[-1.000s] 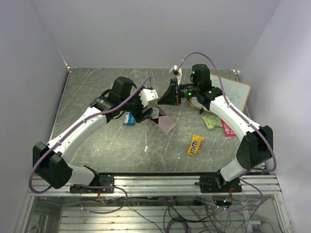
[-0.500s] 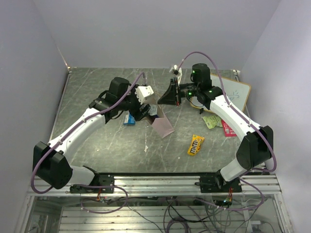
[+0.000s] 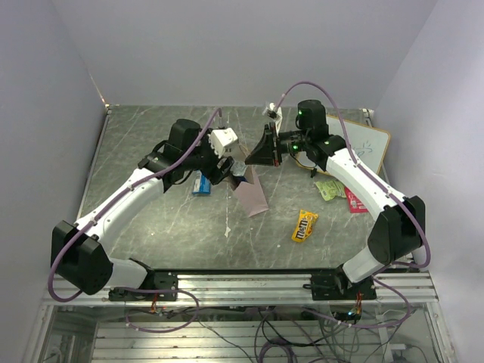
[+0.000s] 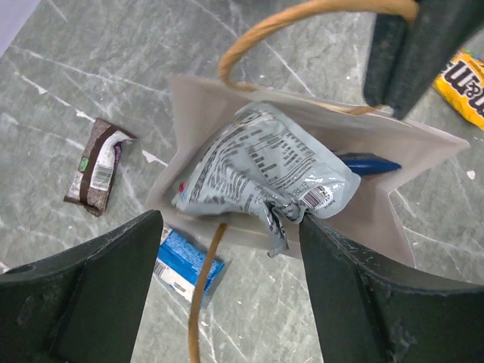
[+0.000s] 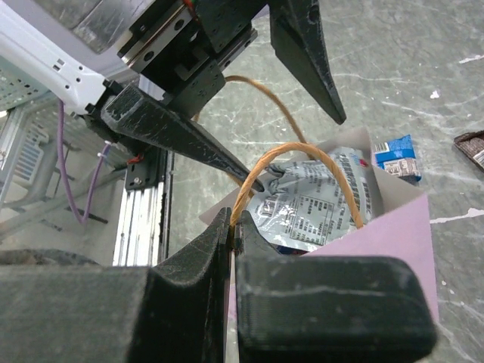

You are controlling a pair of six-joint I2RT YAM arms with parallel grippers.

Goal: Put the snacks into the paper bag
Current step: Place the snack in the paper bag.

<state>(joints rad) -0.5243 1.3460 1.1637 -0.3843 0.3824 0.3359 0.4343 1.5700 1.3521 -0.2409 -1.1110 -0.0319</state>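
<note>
The pale paper bag (image 3: 253, 198) hangs tilted, its mouth toward the arms. My right gripper (image 5: 233, 223) is shut on its tan handle (image 5: 266, 162). A silver-grey packet (image 4: 257, 162) lies in the bag's mouth on top of a dark blue packet (image 4: 367, 163). My left gripper (image 4: 228, 227) stands open just above the mouth, holding nothing. On the table lie the brown bar (image 4: 97, 166), the blue-white packet (image 3: 201, 184), the yellow M&M's (image 3: 305, 225), a light green packet (image 3: 330, 188) and a pink-red one (image 3: 354, 201).
A white scribbled board (image 3: 363, 145) leans at the back right, behind the right arm. The bag's second handle (image 4: 203, 302) hangs loose between my left fingers. The metal rail (image 3: 249, 283) runs along the near edge.
My left gripper has shifted slightly to the back left, still at the bag's mouth, staying open. The bag's bottom has swung slightly left. The right arm holds still.
</note>
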